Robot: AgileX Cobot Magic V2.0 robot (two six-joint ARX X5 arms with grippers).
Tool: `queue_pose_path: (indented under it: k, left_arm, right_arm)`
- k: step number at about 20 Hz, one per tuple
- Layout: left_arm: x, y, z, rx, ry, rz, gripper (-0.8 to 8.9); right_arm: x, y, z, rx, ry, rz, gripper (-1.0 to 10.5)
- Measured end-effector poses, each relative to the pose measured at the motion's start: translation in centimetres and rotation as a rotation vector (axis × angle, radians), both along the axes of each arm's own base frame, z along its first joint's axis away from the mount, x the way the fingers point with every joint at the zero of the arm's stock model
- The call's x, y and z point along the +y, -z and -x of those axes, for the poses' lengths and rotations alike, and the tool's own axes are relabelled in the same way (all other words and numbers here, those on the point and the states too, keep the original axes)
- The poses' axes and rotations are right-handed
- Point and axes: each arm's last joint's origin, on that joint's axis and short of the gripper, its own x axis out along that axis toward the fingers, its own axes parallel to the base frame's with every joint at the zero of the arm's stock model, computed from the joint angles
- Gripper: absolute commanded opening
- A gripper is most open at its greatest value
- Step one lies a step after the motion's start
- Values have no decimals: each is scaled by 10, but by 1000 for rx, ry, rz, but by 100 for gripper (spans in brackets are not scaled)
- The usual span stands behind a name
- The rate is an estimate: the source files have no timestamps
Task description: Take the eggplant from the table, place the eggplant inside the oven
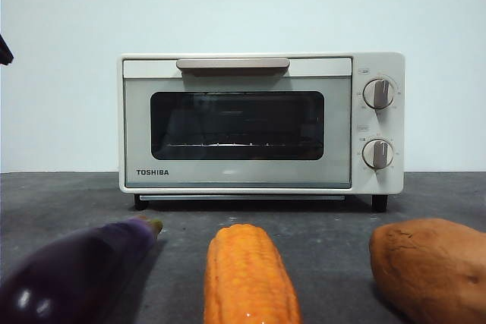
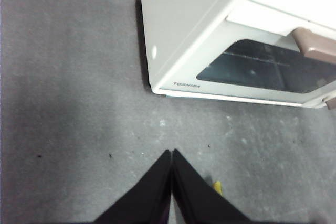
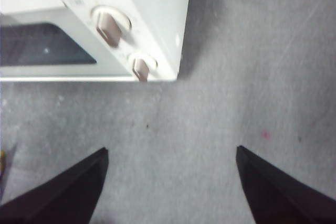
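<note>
While the oven door remains closed and nothing is yet grasped, we read the scene from left to right as the starting layout for the pick. At far left of the front view the eggplant (image 1: 72,275) lies on the tabletop (image 1: 45,195), its yellowish-green stem tip pointing toward the oven (image 1: 260,123); beside it lies an orange corn cob (image 1: 249,277), and at right a brown sweet potato (image 1: 431,267). All three rest in front of the oven, apart from it, and none touches its neighbour so far as we can see.

From its wrist view, the left gripper (image 2: 171,153) hangs above bare tabletop near the oven's left front corner, jaws pressed together with nothing between them; a small yellow speck beside the jaws may be the stem tip, though we cannot confirm it. The right gripper (image 3: 170,153) hovers near the oven's knob side with its jaws spread wide and empty.

We judge the left gripper the better placed for the eggplant. To do the step well, we would spread its jaws first, descend across the vegetable's thick middle rather than along its length, and close firmly, since the glossy skin looks slippery. We note also that the beige handle (image 1: 232,64) must be pulled and the door lowered before insertion; the right gripper, already wide, seems suited to that.
</note>
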Motion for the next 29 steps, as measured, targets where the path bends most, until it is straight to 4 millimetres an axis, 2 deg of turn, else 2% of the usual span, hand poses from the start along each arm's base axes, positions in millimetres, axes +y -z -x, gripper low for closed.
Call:
queue_pose_path:
  k: [4,6,8,10,14,17,24,29]
  left_arm:
    - [-3,1,-1,1,23,-8,6]
    - [-3,1,-1,0,25,-10,6]
    - [-3,1,-1,-2,27,-12,6]
    - [-3,1,-1,-2,27,-12,6]
    - [-4,1,-1,-2,28,-12,6]
    - [-4,1,-1,-2,28,-12,6]
    - [-7,1,0,-1,47,-12,6]
    - [-9,1,0,3,55,-12,6]
  right_arm:
    - [2,-3,-2,-25,-36,-88,404]
    - [9,-3,-8,-2,-150,-231,404]
    - [22,-2,-15,42,-315,-381,404]
    - [40,0,-19,89,-431,-449,404]
    - [90,14,-25,240,-542,-412,404]
    - [132,28,-24,338,-574,-312,404]
    - [237,40,-20,459,-643,-43,403]
    - [297,68,-28,545,-676,92,403]
